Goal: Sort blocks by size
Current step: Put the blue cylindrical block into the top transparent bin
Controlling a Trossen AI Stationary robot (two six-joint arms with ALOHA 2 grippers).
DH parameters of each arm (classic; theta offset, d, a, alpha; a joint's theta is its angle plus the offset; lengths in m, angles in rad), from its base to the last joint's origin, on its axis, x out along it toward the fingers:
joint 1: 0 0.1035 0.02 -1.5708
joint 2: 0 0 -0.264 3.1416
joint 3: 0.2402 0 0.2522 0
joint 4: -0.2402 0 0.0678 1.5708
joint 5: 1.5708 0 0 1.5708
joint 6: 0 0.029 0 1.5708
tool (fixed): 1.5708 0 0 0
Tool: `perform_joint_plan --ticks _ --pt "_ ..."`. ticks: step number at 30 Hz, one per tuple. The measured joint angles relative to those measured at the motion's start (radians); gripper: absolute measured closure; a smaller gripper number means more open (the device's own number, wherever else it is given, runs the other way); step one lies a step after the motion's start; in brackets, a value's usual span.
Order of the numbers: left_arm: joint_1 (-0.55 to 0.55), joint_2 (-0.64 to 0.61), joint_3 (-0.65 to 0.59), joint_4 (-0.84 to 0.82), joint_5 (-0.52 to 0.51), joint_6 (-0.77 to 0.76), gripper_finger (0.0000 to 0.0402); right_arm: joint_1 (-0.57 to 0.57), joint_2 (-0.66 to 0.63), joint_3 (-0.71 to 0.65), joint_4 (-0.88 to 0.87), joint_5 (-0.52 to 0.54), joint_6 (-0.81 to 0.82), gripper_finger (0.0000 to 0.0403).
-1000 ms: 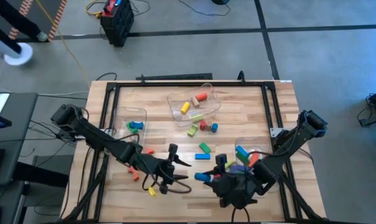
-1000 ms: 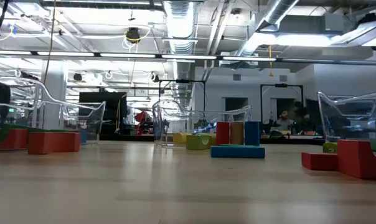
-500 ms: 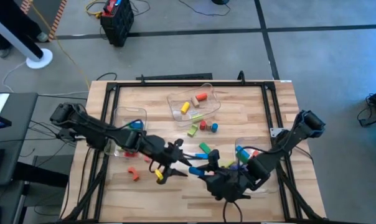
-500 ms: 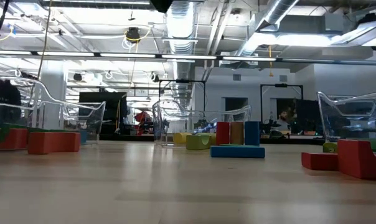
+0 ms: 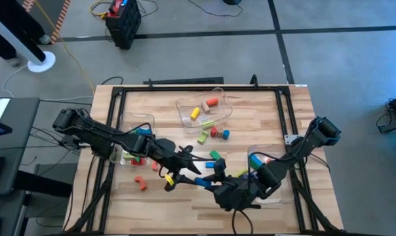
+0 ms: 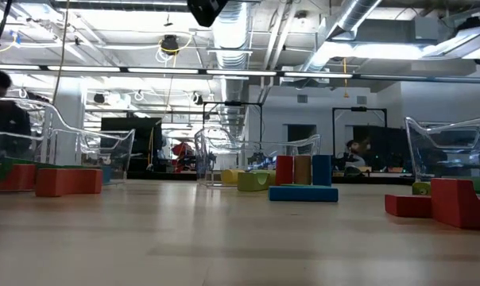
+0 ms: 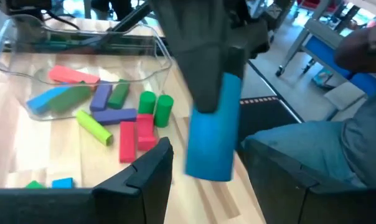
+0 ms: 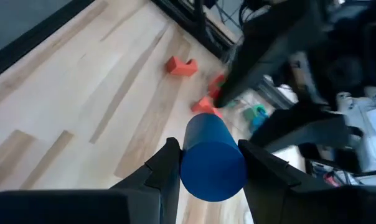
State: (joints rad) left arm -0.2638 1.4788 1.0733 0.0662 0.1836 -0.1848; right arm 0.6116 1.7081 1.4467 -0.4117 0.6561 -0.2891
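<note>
Wooden counter [image 5: 296, 118], near edge, middle: right pincer [image 8: 206, 163] clamps a blue cylinder block [image 8: 211, 158] in the air; left pincer [image 7: 203, 171] stands open around its far end. For a clean handover, left should close squarely before right lets go.

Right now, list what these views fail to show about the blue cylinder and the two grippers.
1. Low view: the blue cylinder and both grippers are above the frame. Only a dark arm part shows, cut off by the top edge.
2. Left wrist view: the right gripper covers the cylinder's upper end. Whether the left gripper touches it cannot be told.
3. High view: the right arm covers part of the clear bin.
</note>
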Motion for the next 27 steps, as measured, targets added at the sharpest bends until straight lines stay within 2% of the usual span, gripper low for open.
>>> perform_joint_plan --ticks 17,27 --pt "-0.005 0.030 0.001 0.005 0.023 -0.009 0.0210 -0.048 0.000 0.000 0.073 -0.029 -0.046 0.0238" --pt "-0.005 0.031 0.001 -0.008 0.022 0.031 0.0267 -0.051 0.000 0.000 0.064 -0.031 -0.028 0.0238"
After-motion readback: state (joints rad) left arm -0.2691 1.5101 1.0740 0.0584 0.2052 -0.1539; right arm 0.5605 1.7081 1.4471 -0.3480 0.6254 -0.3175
